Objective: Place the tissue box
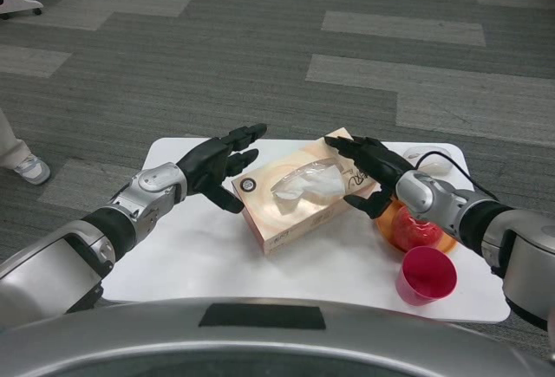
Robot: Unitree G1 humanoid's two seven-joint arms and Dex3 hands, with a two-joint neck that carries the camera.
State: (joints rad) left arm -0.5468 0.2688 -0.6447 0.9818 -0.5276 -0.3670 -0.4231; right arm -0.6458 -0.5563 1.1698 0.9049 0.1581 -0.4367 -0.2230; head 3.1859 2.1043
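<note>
A peach and orange tissue box [299, 202] with a clear plastic slot on top lies flat on the white table [199, 256], near its middle. My left hand [218, 167] is open with fingers spread, just left of the box's left end, not touching it as far as I can tell. My right hand [368, 173] is open too, fingers stretched over the box's right end, with the thumb down by its right side. Neither hand grips the box.
A red cup [427, 275] stands at the table's front right. Behind it an orange plate [408, 230] carries a red fruit. A white object [431, 159] lies at the back right. A person's shoe [30, 169] shows on the carpet at far left.
</note>
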